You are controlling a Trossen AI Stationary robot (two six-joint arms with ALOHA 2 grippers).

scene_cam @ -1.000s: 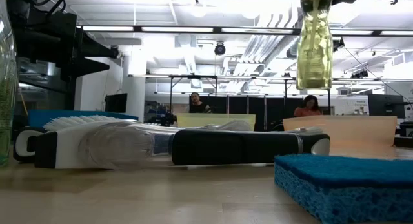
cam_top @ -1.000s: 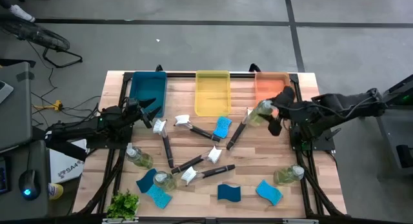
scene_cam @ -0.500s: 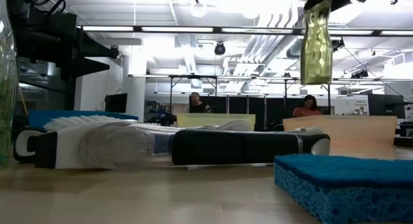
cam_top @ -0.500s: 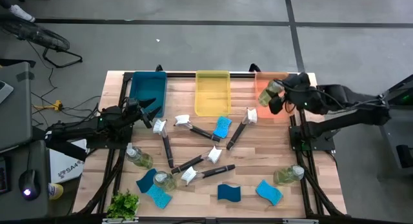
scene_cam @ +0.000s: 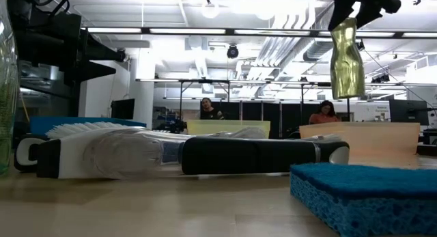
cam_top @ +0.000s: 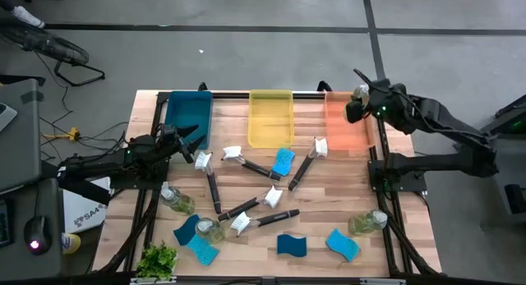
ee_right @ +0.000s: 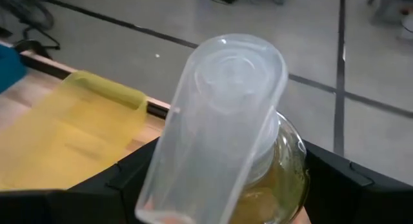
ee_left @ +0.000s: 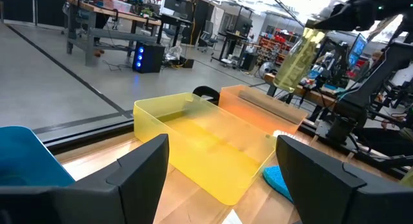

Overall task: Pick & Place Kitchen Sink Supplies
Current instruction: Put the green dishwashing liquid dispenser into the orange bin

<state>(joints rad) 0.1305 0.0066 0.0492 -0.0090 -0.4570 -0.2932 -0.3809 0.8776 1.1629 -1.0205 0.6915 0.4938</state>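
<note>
A bottle (cam_top: 359,94) is gripped between the right gripper's (cam_top: 355,104) fingers and held in the air above the far end of the orange bin (cam_top: 346,125). The left gripper (cam_top: 186,137) is held open beside the blue bin (cam_top: 187,114), well apart from the orange bin.

We see bright ceiling strip lights (scene_cam: 171,30) glaring in the low view; the near sponge (scene_cam: 362,196) is sharp, and the counter (cam_top: 263,236) is evenly lit.
</note>
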